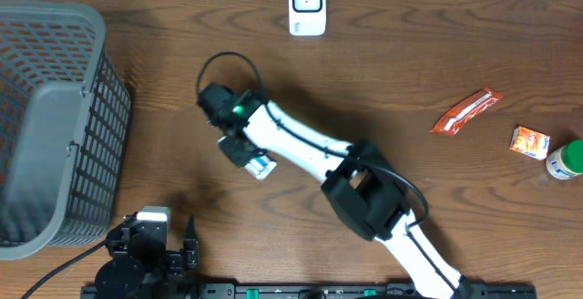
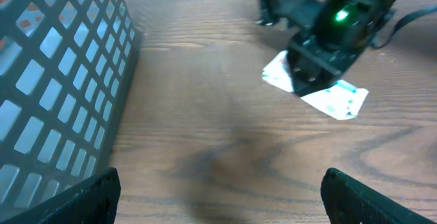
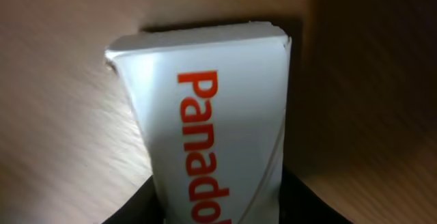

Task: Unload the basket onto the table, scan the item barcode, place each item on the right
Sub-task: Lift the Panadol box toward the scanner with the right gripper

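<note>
— What's the left tool [image 2: 218,186] doing?
— Sitting at the overhead's bottom left, fingers wide apart, out of my way.
— And the box [image 3: 212,115]?
— Centre-left, on the table [image 1: 437,53]. My right tool [image 1: 241,149] is clamped on its sides, I'd say ready for a lift. The orange print reads "Panado", the rest cut off.
— Scanner [image 1: 307,5]?
— Top centre, well apart. I see no barcode yet.
</note>
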Controlling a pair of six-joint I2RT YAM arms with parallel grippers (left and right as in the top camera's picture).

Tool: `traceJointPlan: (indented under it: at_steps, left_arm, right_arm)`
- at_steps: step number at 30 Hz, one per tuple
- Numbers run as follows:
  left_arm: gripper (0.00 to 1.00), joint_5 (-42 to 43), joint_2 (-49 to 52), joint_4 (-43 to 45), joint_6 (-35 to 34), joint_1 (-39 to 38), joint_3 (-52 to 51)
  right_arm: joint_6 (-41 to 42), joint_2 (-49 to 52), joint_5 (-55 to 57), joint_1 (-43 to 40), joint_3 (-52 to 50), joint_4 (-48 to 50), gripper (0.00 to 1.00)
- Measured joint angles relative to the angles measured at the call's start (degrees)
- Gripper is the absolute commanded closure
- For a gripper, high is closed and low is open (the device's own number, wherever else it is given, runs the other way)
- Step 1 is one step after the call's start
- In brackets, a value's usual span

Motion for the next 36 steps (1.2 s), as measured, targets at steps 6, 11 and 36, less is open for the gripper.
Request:
traceJointPlan:
  at_steps: [6,11,36]
  left_arm:
    - [0.07,-0.02,0.00,0.00,0.00,0.00,0.00]
    - [0.07,0.00,0.00,0.00,0.00,0.00,0.00]
    - [0.07,-0.02,0.00,0.00,0.00,0.00,0.00]
  right_arm:
    - [0.59,-0.15,-0.63,-5.95,0.00,-7.04,0.72]
    - [0.68,-0.31,-0.76,-10.80,-0.02,-11.50,0.64]
    - [2.75,-9.38,-6.75,-15.10,-1.27,-8.63,0.01]
